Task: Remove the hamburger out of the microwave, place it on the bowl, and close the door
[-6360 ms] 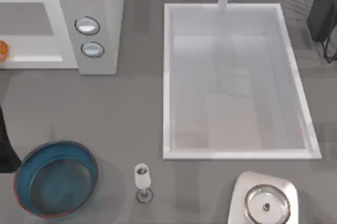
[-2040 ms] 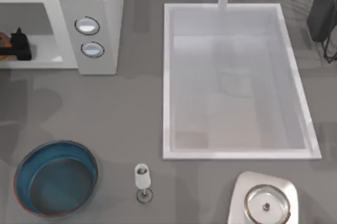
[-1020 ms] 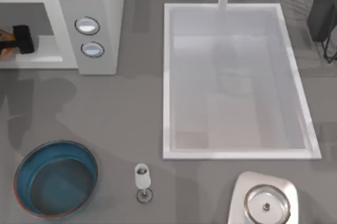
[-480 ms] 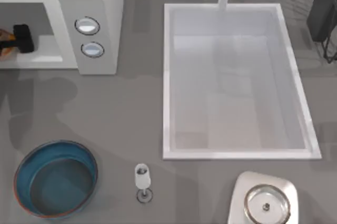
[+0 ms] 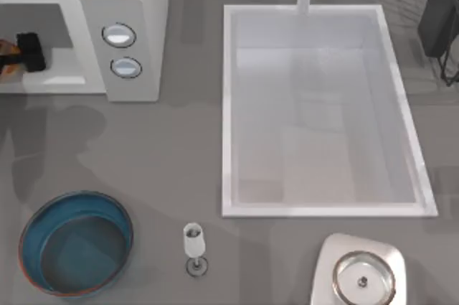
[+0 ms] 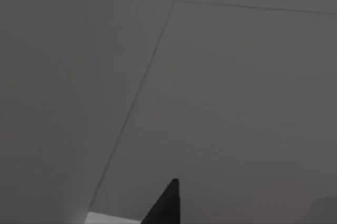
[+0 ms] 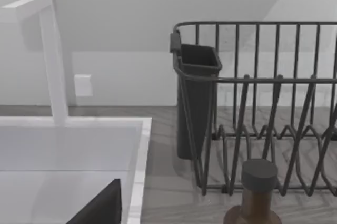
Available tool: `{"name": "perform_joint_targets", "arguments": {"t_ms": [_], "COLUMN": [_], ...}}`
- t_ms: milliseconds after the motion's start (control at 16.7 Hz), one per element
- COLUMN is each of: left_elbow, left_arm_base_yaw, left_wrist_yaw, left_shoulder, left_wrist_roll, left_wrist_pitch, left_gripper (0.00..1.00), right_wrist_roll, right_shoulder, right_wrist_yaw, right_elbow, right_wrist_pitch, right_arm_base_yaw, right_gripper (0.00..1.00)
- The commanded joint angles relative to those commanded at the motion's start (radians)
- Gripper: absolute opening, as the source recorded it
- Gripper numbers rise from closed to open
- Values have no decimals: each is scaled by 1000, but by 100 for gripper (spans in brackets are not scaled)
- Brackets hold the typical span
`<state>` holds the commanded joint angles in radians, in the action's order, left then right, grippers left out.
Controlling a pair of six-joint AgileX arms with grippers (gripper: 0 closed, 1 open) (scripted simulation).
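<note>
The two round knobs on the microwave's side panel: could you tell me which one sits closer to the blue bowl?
The lower knob in the top view; the other knob sits above it, farther from the bowl near the table's front-left corner.

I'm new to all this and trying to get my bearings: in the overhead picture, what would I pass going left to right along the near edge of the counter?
The bowl → a small wine glass → a shiny steel round dish on a silvery base.
</note>
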<state>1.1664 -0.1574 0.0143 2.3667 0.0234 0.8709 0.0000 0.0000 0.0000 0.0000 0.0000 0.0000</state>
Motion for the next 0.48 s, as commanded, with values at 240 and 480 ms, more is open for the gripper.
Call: {"name": "perform_joint_targets", "arguments": {"t_ms": [240, 480], "left_elbow": [-70, -296], "left_arm_base_yaw": [-15, -59], "left_wrist_yaw": [-14, -54], "left_shoulder": [-25, -97], "left_wrist_roll": [5, 20], "left_wrist_pitch": [52, 196], "left_gripper": [0, 0], "right_wrist_roll": [0, 0], "right_shoulder": [0, 0], "right_wrist_yaw": [0, 0], "right_elbow": [0, 0], "right_wrist_pitch": [0, 0], "right_arm_base_yaw": [0, 0], "right_gripper": [100, 100]}}
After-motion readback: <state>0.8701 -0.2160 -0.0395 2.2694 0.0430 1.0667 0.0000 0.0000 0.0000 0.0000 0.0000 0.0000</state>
